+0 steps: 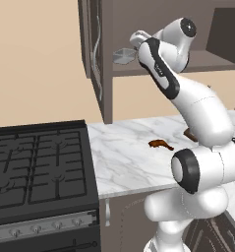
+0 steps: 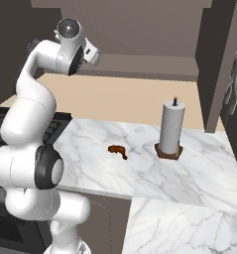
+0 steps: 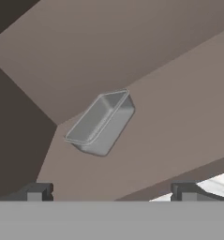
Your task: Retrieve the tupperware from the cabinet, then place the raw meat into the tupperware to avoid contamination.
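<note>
The wall behind is plain beige. A white marble counter with grey veins runs along it and turns a corner toward the front on the right. A black gas stove with knobs stands at its left end. Below the counter are dark brown low cabinets.

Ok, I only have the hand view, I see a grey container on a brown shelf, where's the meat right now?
Observer: The raw meat lies on the marble counter, below the cabinet.
Operator: Anything near it?
Observer: A paper towel roll stands upright to its right, apart from it.
Operator: And what's left of the counter?
Observer: A black stove adjoins it; the tupperware sits on the shelf above.
</note>
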Controlling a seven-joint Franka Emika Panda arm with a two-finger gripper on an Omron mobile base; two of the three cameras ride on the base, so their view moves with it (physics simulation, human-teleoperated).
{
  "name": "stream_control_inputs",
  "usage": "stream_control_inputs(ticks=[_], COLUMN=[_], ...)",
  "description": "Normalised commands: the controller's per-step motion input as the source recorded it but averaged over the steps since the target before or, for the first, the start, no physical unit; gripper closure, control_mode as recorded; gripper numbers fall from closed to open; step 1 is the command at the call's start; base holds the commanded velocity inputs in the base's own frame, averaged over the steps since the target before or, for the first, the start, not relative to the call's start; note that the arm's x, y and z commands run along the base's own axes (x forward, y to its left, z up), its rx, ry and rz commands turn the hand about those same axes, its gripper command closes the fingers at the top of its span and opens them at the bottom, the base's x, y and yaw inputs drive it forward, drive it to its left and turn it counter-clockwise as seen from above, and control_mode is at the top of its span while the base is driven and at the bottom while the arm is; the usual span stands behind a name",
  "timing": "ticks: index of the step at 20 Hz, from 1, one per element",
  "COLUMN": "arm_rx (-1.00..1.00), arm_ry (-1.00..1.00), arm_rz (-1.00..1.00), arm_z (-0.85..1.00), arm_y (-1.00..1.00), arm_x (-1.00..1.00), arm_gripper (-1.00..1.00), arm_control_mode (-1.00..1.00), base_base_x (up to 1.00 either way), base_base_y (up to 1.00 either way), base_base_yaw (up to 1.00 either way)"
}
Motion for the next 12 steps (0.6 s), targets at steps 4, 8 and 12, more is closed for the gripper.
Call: stream_control_inputs(ticks=[4,8,12], arm_rx=[-0.06,-0.09,-0.08], arm_ry=[0.0,0.03,0.03], arm_rz=[0.0,0.0,0.0], arm_z=[-0.06,-0.16,-0.18], arm_y=[0.05,0.07,0.06], arm_x=[0.41,0.35,0.3], arm_gripper=[-1.0,-1.0,-1.0], arm_control_mode=[-1.0,-1.0,-1.0], base_base_x=[0.0,0.0,0.0], base_base_y=[0.0,0.0,0.0], base_base_yaw=[0.0,0.0,0.0])
